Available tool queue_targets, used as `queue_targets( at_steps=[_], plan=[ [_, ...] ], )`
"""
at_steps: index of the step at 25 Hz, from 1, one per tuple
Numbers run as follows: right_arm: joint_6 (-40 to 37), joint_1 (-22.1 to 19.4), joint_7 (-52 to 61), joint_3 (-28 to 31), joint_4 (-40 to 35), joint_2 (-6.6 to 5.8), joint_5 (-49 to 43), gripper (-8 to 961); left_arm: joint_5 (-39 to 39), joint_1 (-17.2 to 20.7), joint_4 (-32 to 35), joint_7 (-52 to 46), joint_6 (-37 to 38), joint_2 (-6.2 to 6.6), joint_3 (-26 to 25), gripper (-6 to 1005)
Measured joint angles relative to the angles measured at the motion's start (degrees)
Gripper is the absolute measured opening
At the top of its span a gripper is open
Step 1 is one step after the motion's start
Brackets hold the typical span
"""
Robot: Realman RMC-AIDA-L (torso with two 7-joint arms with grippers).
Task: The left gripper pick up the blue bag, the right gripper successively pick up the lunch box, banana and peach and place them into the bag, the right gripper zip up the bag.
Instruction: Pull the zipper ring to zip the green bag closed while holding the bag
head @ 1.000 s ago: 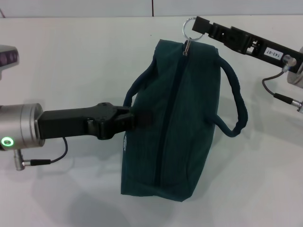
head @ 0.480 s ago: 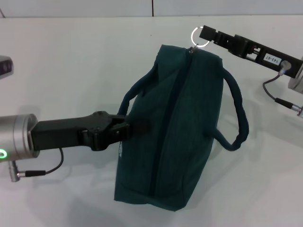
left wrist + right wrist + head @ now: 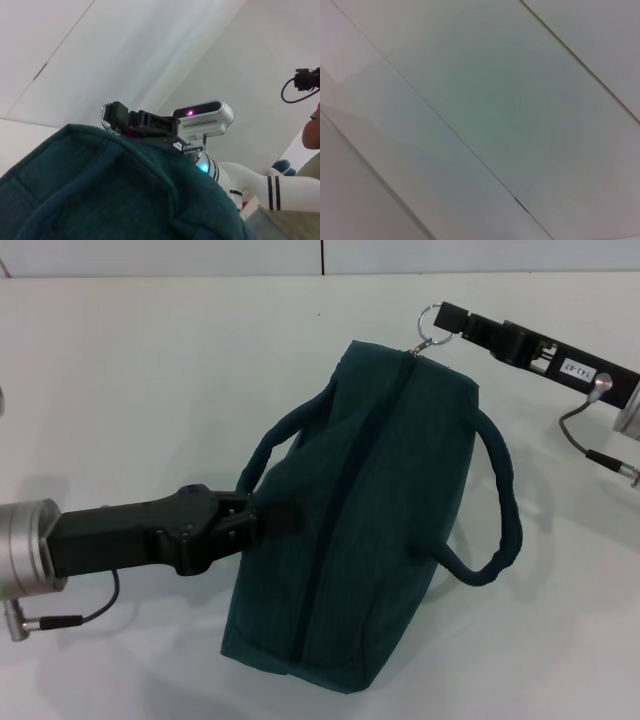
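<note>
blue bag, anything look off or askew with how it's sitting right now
The blue bag sits slanted, upright, on the white table, zipped shut. The left tool grips its side near one handle; the right tool holds the metal ring pull at the far end. Nothing looks spilled or torn.

The blue bag (image 3: 370, 520) is plain dark teal, its zipper ring (image 3: 428, 320) silver, on a white table (image 3: 150, 370).
</note>
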Motion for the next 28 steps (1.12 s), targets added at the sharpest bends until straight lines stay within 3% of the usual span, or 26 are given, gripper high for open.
queue_targets(
  at_steps=[8, 13, 16, 22, 28],
  plan=[
    [0.1, -2.0, -0.9, 0.6, -2.3, 0.16, 0.4, 15, -0.2, 0.4, 0.0, 0.1, -1.2, 0.68, -1.7, 126],
    [-0.5, -3.6, -1.3, 1.5, -4.5, 0.20, 0.8, 15, -0.8, 0.3, 0.0, -2.9, -1.3, 1.39, -4.3, 360],
    [-1.3, -3.6, -1.4, 1.5, -4.7, 0.12, 0.9, 15, -0.8, -0.1, 0.1, -5.4, -1.3, 2.17, -5.8, 602],
    [-2.1, -3.6, -1.8, 1.5, -4.8, 0.07, 0.9, 15, -1.2, -1.0, 1.3, -12.1, -1.3, 4.28, -8.4, 799],
    [-2.4, -3.6, -2.0, 1.5, -4.8, -0.05, 0.9, 15, -1.5, -1.9, 4.3, -16.6, -1.7, 6.32, -14.5, 850]
  ],
)
